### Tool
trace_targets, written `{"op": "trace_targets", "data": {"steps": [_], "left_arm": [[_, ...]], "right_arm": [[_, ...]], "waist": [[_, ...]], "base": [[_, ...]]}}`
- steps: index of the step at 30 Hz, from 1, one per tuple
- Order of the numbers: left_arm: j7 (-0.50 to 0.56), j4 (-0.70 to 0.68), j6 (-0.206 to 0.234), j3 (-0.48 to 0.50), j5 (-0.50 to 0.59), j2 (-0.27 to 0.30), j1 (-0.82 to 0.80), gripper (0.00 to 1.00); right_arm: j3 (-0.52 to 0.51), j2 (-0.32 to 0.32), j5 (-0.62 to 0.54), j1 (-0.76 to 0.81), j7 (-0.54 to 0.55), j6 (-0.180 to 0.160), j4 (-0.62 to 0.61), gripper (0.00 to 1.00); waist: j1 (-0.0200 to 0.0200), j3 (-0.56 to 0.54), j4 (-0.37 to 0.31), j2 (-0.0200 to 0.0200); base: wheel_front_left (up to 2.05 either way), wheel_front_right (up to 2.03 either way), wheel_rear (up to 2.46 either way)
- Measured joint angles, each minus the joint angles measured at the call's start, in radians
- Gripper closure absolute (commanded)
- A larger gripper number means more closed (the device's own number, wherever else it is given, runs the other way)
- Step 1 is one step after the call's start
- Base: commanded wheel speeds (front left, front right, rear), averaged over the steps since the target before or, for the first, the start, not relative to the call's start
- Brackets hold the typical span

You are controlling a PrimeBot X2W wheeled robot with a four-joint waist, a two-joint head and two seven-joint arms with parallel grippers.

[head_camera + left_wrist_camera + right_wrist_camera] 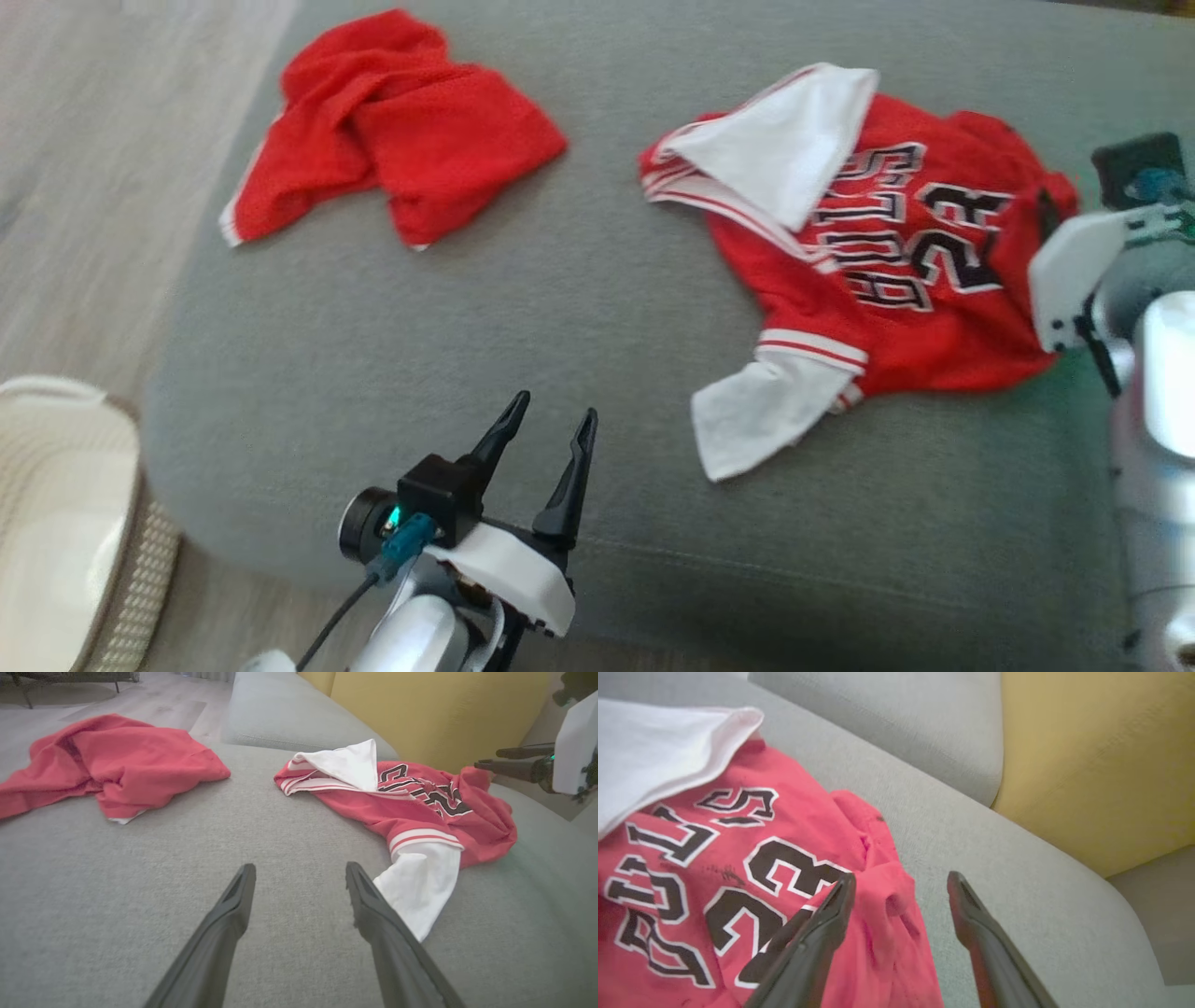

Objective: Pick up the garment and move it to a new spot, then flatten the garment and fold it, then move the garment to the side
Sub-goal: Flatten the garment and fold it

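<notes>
The head view looks steeply down on the grey sofa seat (373, 327) from above its near edge, with the jersey (934, 345) at 2 o'clock. The left wrist view skims low across the seat from behind the left hand (300, 867), facing the yellow cushion (444, 714) at 1 o'clock. The right wrist view sits close above the jersey's number, behind the right hand (901, 876). All three views share the jersey.

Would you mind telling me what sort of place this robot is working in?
Probably a living room: a grey fabric sofa with a yellow back cushion, pale wooden flooring and a cream woven basket.

Grey sofa (373, 327), white basket (140, 560), yellow cushion (444, 714)
</notes>
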Motion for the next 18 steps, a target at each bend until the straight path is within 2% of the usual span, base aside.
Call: {"op": "trace_targets", "data": {"steps": [5,8,15,18], "left_arm": [[0.000,-0.010,0.001,0.030,0.009,0.000,0.001,0.00],[0.000,-0.018,0.008,0.038,0.009,-0.001,0.003,0.00],[0.000,-0.025,0.008,0.062,0.017,-0.001,0.006,0.00],[0.000,-0.026,0.008,0.064,0.017,-0.001,0.006,0.00]], "right_arm": [[-0.009,0.067,0.011,0.031,-0.064,0.000,-0.114,0.00],[-0.019,0.094,0.063,0.097,-0.091,0.000,-0.215,0.00],[0.000,0.132,0.238,0.339,-0.131,0.000,-0.466,0.00],[0.019,0.132,0.369,0.436,-0.159,0.000,-0.514,0.00]], "waist": [[0.0000,-0.022,-0.092,0.0000],[0.0000,-0.036,-0.147,0.0000],[0.0000,-0.066,-0.258,0.0000],[0.0000,-0.071,-0.292,0.0000]], "base": [[0.00,0.00,0.00],[0.00,0.00,0.00],[0.00,0.00,0.00],[0.00,0.00,0.00]]}}
